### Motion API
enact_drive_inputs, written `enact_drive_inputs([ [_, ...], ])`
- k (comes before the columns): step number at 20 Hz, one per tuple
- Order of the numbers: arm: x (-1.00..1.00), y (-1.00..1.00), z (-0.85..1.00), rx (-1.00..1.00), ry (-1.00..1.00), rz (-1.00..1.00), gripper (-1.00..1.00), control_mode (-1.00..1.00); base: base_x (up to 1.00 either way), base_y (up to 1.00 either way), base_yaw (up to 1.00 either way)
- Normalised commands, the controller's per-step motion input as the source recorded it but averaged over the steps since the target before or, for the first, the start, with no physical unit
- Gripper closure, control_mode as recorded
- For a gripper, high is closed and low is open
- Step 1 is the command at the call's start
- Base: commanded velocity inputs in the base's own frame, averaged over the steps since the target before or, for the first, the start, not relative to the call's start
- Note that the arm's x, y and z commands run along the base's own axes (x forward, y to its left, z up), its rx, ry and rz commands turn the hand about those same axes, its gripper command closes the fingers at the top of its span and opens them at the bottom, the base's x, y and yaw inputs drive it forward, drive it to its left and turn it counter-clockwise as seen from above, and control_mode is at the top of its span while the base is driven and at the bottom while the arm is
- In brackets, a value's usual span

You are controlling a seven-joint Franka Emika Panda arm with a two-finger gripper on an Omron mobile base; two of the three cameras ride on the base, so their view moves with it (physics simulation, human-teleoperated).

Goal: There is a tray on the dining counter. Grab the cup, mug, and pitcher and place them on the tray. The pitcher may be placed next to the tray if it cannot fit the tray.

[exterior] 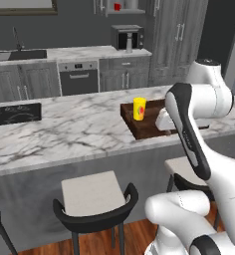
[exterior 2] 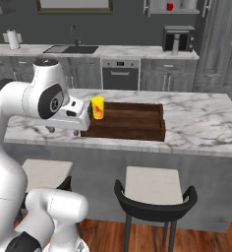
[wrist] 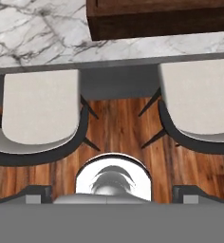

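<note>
Stools (wrist: 40, 111) sit below the open pincer (wrist: 112, 192), cup (exterior 2: 97, 107) on tray (exterior 2: 132, 123) just beyond.

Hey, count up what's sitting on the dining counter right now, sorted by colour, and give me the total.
Yellow: 1, the cup, standing in the tray.
Dark brown: 1, the tray.
Black: 1, a flat dark cooktop at the counter's far end.
Total: 3 things on the dining counter.
</note>
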Motion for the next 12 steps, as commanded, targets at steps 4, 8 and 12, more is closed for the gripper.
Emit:
enact_drive_inputs([
  [4,-0.21,0.00,0.00,0.00,0.00,0.00,-1.00,1.00,-0.11,-0.03,0.00],
  [8,0.00,0.00,0.00,0.00,0.00,0.00,-1.00,1.00,-0.80,-0.65,-0.24],
  [12,0.00,0.00,0.00,0.00,0.00,0.00,-1.00,1.00,-0.77,-0.88,-0.56],
])
